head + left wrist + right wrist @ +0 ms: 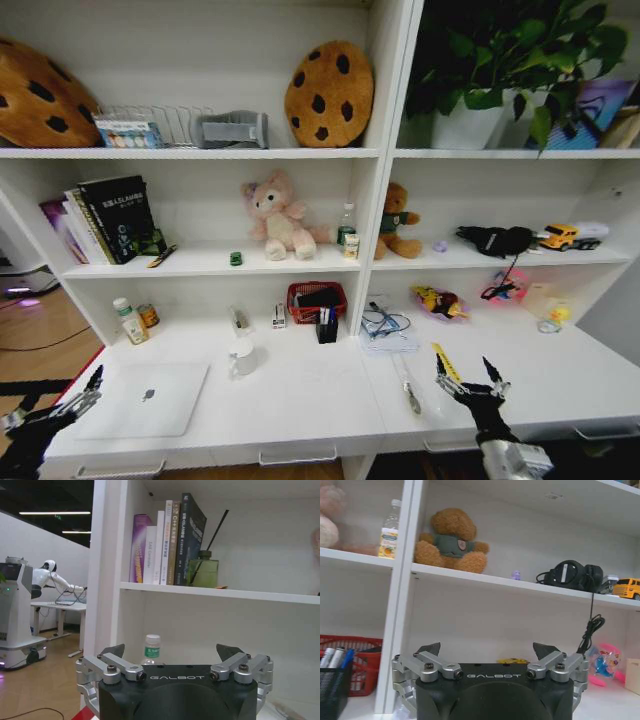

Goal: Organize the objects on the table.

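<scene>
We see the closed laptop (145,398) lying flat at the desk's (300,400) left front; our left end effector (60,408) hovers released beside it; our right end effector (470,380) hangs released near a yellow ruler.

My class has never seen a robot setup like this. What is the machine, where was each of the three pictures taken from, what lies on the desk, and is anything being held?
This is a wheeled robot with two arms. The wide picture comes from a camera on its head, looking down at a white table joined to shelves. The other two come from cameras on its wrists, each looking out over that arm's own claw. The left gripper hangs at the desk's front left corner, the right gripper over the front right. Both are open and hold nothing. On the desk lie a closed silver laptop, a red basket, a black pen holder, some papers and a yellow ruler.
</scene>
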Controlling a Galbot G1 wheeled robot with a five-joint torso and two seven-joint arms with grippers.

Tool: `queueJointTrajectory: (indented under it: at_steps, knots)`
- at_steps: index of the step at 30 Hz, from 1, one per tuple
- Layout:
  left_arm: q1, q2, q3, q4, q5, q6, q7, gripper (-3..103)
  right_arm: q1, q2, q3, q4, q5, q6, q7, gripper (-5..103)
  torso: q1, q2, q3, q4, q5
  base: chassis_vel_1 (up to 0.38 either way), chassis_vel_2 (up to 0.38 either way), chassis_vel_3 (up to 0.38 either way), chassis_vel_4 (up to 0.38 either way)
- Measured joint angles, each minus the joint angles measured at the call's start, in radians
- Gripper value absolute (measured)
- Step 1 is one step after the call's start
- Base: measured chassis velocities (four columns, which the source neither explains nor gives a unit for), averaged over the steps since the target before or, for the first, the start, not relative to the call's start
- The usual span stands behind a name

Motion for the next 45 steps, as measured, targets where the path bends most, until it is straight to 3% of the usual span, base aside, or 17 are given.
queueJointTrajectory:
  at_steps: [11,13,17,19,20,22,24,25,28,45]
  knots:
    - [0.000,0.000,0.000,0.000,0.000,0.000,0.000,100,0.000,0.000,0.000,-0.001,0.000,0.000,0.001,100,0.000,0.000,0.000,0.0001,0.0011,0.300,0.295,-0.303,-0.285]
    - [0.000,0.000,0.000,0.000,0.000,0.000,0.000,100,0.000,0.000,0.000,-0.001,0.000,0.000,0.001,100,0.000,0.000,0.000,-0.0001,-0.0014,0.335,0.362,-0.343,-0.356]
    - [0.000,0.000,0.000,0.000,0.000,0.000,0.000,100,0.001,0.000,0.000,-0.001,0.000,0.000,0.001,100,0.000,0.000,0.000,0.0002,0.0018,0.385,0.367,-0.361,-0.368]
    - [0.000,0.000,0.000,0.000,0.000,0.000,0.000,100,0.000,0.000,0.000,-0.001,0.000,0.000,0.001,100,0.000,0.000,0.000,-0.0003,-0.0024,0.253,0.315,-0.287,-0.292]
    - [0.000,0.000,0.000,0.000,0.000,0.000,0.000,100,0.000,0.000,0.000,-0.001,0.000,0.000,0.001,100,0.000,0.000,0.000,-0.0003,-0.0024,0.215,0.262,-0.263,-0.292]
    - [0.000,0.000,0.000,0.000,0.000,0.000,0.000,100,0.000,0.000,0.000,-0.001,0.000,0.000,0.001,100,0.000,0.000,0.000,-0.0004,0.0011,0.220,0.023,-0.139,-0.192]
    - [0.000,0.000,0.000,0.000,0.000,0.000,0.000,100,0.001,0.000,0.000,-0.001,0.000,0.000,0.000,100,0.000,0.000,0.000,0.0002,0.0007,0.167,0.052,-0.099,-0.112]
    - [0.000,0.000,0.000,0.000,0.000,0.000,0.000,100,0.001,0.000,0.000,-0.001,0.000,0.000,0.001,100,0.000,0.000,0.000,0.0002,-0.0013,0.025,-0.011,0.027,-0.064]
    - [0.000,0.000,0.000,0.000,0.000,0.000,0.000,100,0.001,0.000,0.000,-0.001,0.000,0.000,0.001,100,0.000,0.000,0.000,0.0005,0.0012,0.017,0.009,0.027,-0.018]
    - [0.000,0.000,0.000,0.000,0.000,0.000,0.000,100,0.001,0.000,0.000,-0.001,0.000,0.000,0.001,100,0.000,0.000,0.000,0.0001,-0.0006,0.105,-0.133,-0.129,0.138]
